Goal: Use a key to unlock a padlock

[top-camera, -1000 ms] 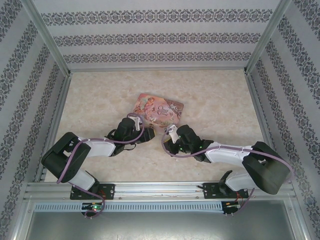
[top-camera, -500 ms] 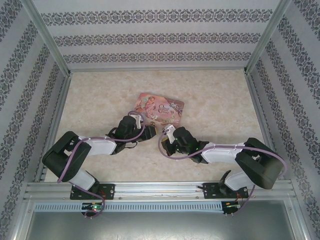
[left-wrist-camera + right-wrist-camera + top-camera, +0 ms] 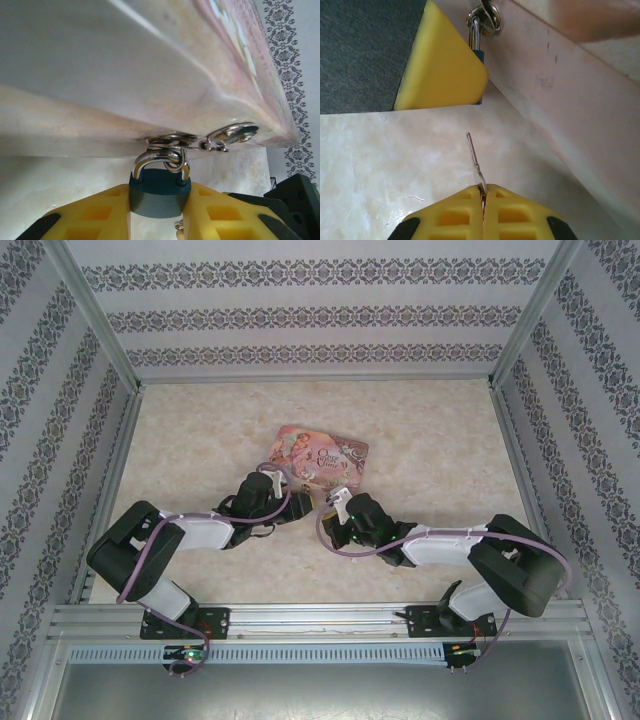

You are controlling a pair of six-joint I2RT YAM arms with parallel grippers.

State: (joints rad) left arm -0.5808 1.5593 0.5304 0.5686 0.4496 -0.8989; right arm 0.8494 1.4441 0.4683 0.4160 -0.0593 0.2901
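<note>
- The left gripper (image 3: 156, 212) is closed partway. Its yellow pads (image 3: 220, 215) press on either side of a small blue padlock (image 3: 160, 192) with a silver U-shaped shackle.
- The blue padlock sits against the near side wall of a pink illustrated rectangular tin box (image 3: 125, 75). Its shackle is looped through the silver latch rings (image 3: 172, 142) on that wall.
- The right gripper (image 3: 483, 192) is squeezed fully together on a thin metal key (image 3: 474, 152), which sticks out past its fingertips.
- In the right wrist view the key's tip points toward the padlock but stops short of it. Bare beige marbled table top (image 3: 380, 165) shows between them.
- In the top view both grippers meet just beside the tin's near edge.
- Compared with a second earlier, the right arm (image 3: 440, 540) has swung left and forward. This brought its wrist nearer the tin and the left gripper, and its elbow has drawn inward too.
- The left arm (image 3: 190, 532) and the tin lie about as they did then.
- Hardly anything differs over the last half second.
</note>
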